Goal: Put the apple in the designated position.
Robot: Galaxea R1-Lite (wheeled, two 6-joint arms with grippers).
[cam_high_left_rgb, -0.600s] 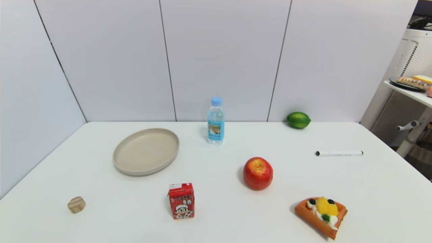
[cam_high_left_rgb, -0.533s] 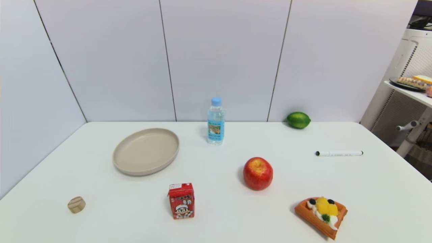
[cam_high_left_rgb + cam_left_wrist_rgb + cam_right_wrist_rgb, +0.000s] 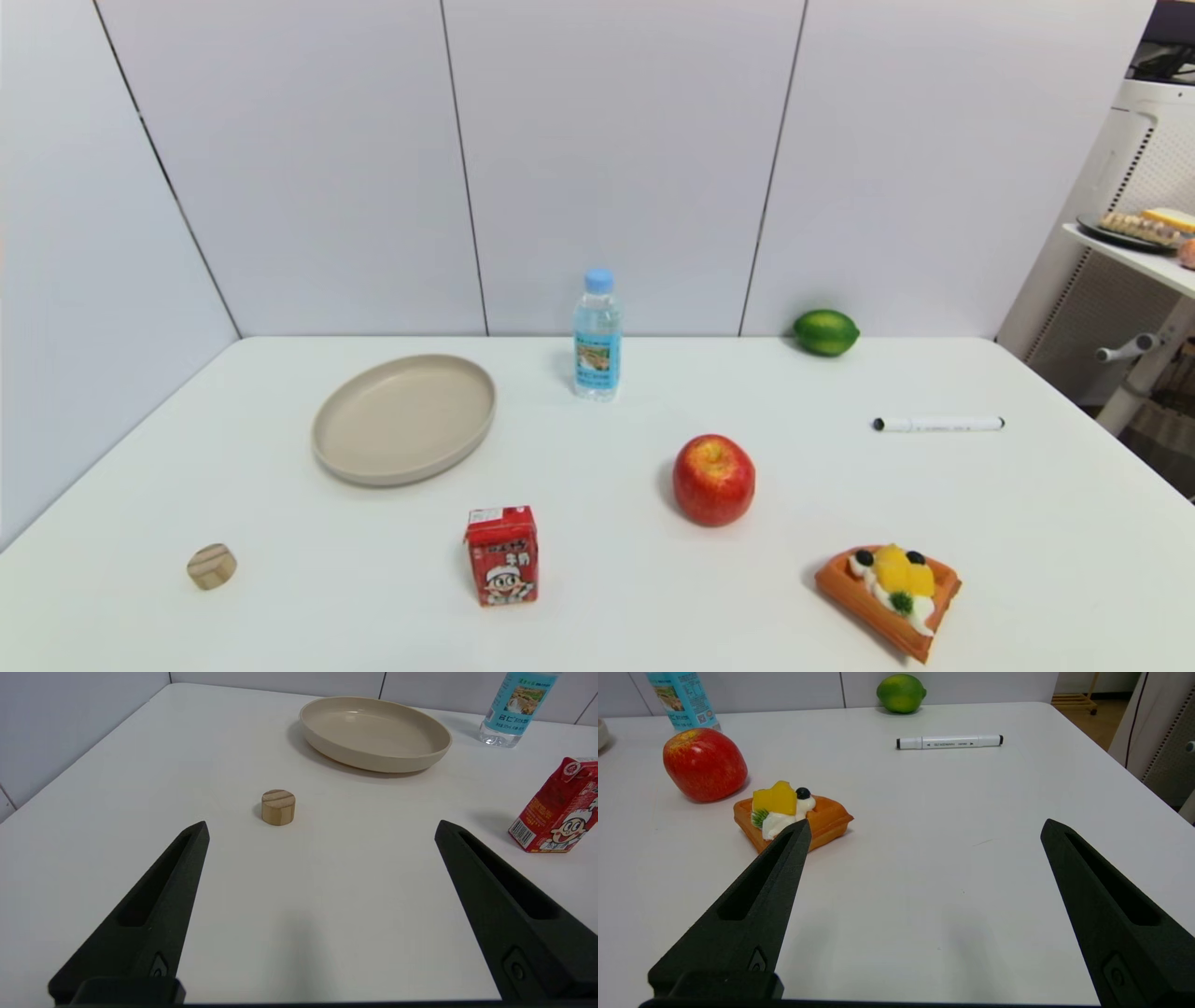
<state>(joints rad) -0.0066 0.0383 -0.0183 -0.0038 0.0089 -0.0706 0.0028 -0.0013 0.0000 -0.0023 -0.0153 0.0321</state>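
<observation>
Apple [image 3: 714, 479] sits on the white desk [image 3: 1027, 523] right of centre, between the water bottle [image 3: 597, 334] and the waffle [image 3: 888, 598], untouched. The head view shows neither arm; only the wrist views do. The left end effector [image 3: 321, 829] hangs with fingers spread wide over bare desk near a wooden block [image 3: 278, 806], a plate [image 3: 375, 733] and a red carton [image 3: 556, 807]. The right end effector [image 3: 924, 827] is likewise spread, empty, with the marker [image 3: 949, 742] and lime [image 3: 901, 693] beyond it.
</observation>
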